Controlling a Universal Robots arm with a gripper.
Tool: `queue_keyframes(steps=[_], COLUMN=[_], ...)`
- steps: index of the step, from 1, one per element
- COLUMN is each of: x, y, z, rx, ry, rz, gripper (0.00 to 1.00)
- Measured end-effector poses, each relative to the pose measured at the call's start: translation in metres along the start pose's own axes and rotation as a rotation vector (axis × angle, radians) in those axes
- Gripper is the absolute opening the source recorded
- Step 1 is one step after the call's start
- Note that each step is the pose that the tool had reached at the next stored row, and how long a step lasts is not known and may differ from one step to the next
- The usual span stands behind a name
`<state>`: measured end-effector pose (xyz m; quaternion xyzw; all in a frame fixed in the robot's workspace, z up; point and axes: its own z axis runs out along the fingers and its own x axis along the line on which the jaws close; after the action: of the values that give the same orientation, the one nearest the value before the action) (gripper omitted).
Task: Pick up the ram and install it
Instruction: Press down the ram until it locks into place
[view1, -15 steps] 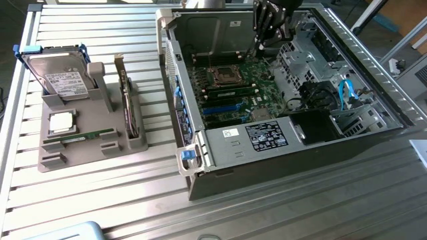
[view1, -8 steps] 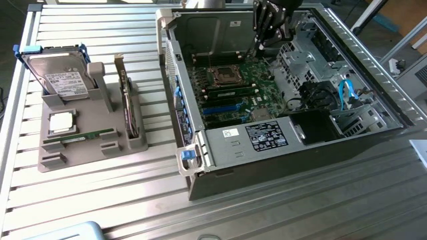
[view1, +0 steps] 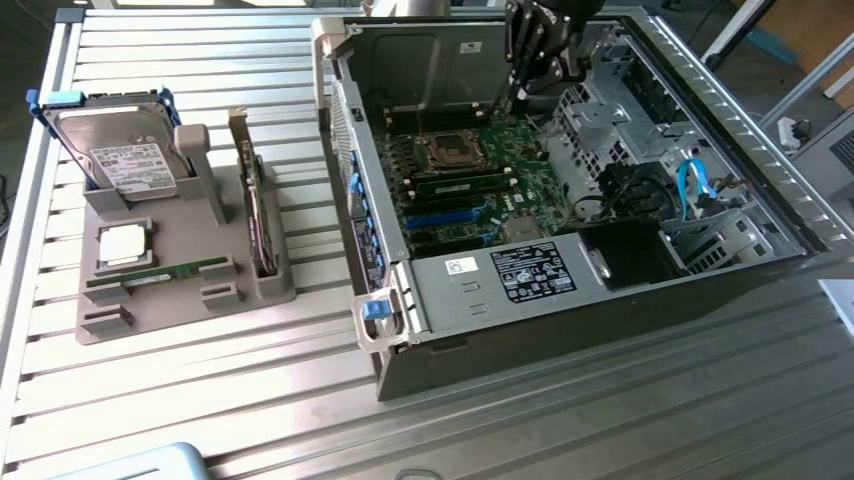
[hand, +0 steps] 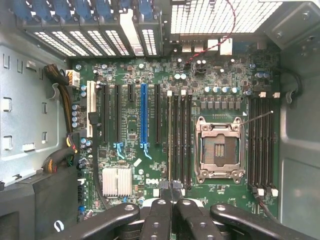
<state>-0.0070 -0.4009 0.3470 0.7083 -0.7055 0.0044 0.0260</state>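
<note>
A ram stick (view1: 160, 272), green with small black chips, stands on its long edge in the grey holder (view1: 100, 325) at the exterior view's left. Another green ram stick (view1: 461, 185) stands in a memory slot on the motherboard (view1: 534, 180), beside the processor socket (view1: 445, 150). The wrist view sees that seated stick (hand: 170, 140) edge-on, in the slot nearest the blue card slot (hand: 144, 115). My black gripper (view1: 537, 85) hangs high over the back of the open computer case (view1: 534, 330). Its fingers (hand: 160, 215) are pressed together and my gripper (hand: 172, 192) is shut, with nothing seen between them.
The holder also carries a hard drive (view1: 120, 160), a square silver processor (view1: 123, 243) and an upright expansion card (view1: 254, 210). Inside the case are a grey power supply (view1: 521, 275), blue cables (view1: 687, 185) and a drive cage (view1: 614, 90). The slatted metal table (view1: 200, 400) extends in front.
</note>
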Motion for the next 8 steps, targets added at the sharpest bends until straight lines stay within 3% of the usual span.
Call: queue_keyframes(steps=[8], x=[0.0000], y=[0.0012], z=[0.0002], rx=[0.0031], ry=[0.0016], rz=[-0.032], gripper=[0.11])
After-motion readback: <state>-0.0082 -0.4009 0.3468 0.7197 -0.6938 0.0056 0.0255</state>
